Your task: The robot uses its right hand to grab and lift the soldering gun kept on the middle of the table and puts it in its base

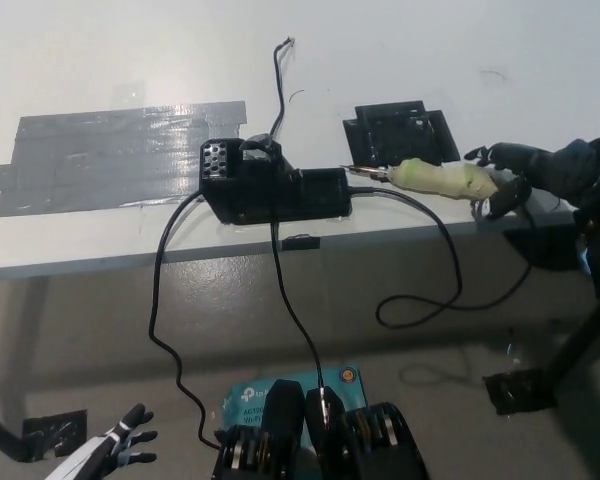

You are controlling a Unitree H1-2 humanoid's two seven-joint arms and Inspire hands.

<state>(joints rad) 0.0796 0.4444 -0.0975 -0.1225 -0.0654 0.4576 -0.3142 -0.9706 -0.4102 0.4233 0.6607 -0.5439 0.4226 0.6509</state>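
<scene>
White tabletop [100, 60] fills the upper part of my view, grey floor below its front edge. Nearest, well below the black base [275, 185], my white left hand [105, 455] rests low with its fingers spread, holding nothing. Just right of the base lies the soldering gun [435, 178], its tip at the base's right end, its pale handle at the table's front edge. My black right hand [525, 175] sits at the handle's far end, fingers parted and not clamped on it. I judge the insertion not yet begun; to do it well I should first grasp the handle and lift the gun. Cables [420, 300] loop below the base and could snag. Beyond the gun lies a patch of black tape [400, 135]; left of the base, grey tape [110, 155].
</scene>
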